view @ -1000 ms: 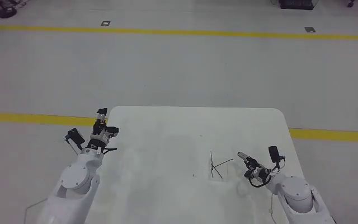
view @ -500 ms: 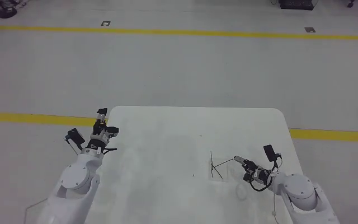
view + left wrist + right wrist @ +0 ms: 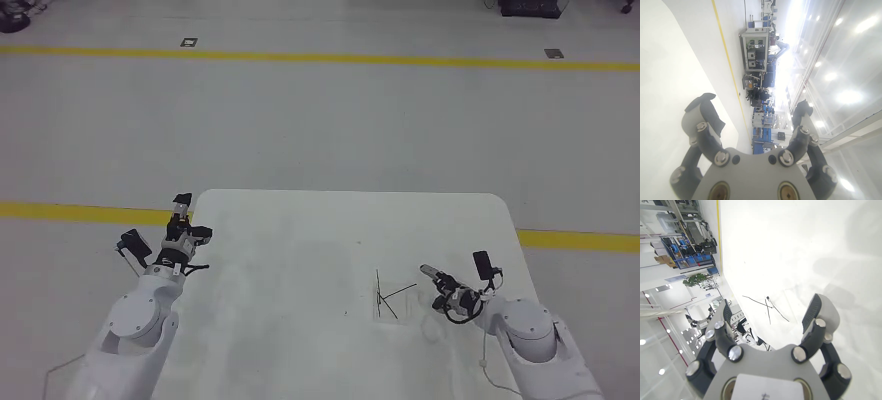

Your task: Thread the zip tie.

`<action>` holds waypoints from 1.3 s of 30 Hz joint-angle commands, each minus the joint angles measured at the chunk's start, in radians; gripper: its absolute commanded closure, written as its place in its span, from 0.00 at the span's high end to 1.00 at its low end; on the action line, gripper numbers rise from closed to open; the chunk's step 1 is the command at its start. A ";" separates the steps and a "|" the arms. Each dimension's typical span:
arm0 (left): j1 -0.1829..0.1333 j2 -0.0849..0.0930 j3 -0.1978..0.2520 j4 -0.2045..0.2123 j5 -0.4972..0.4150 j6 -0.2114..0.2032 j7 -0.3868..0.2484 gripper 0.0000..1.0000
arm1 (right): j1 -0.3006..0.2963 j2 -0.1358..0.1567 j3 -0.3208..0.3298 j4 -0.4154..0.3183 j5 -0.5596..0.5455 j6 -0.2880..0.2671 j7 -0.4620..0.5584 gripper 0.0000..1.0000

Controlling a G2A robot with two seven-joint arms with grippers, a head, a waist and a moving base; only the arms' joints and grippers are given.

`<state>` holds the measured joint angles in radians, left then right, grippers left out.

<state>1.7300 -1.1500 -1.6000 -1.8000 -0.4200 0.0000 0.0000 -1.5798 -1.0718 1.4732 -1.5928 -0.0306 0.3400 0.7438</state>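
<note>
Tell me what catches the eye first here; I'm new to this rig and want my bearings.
Thin black zip ties lie crossed on the white table toward its right side. The right gripper hangs open just beside them, and the left gripper sits open at the table's left edge.

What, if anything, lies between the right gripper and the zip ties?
Nothing visible. Only bare table separates the open right gripper from the crossed zip ties lying flat just ahead of it.

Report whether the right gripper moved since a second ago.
Yes. The right gripper edged toward the zip ties, then shifted toward the far edge of the table.
</note>
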 commanded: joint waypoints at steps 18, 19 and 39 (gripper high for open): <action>0.000 0.000 0.000 0.000 0.000 0.000 0.000 1.00 | -0.001 -0.006 -0.041 -0.022 -0.043 0.000 -0.058 0.44; 0.000 0.000 0.000 0.000 0.000 0.000 0.000 1.00 | -0.004 -0.006 -0.043 -0.025 -0.050 0.000 -0.062 0.43; 0.000 0.000 0.000 0.000 0.000 0.000 0.000 1.00 | -0.024 -0.030 -0.094 -0.035 -0.188 0.000 -0.168 0.30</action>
<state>1.7300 -1.1500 -1.6000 -1.8000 -0.4200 0.0000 0.0000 -1.6027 -1.0999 1.3799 -1.6269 -0.2142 0.3400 0.5785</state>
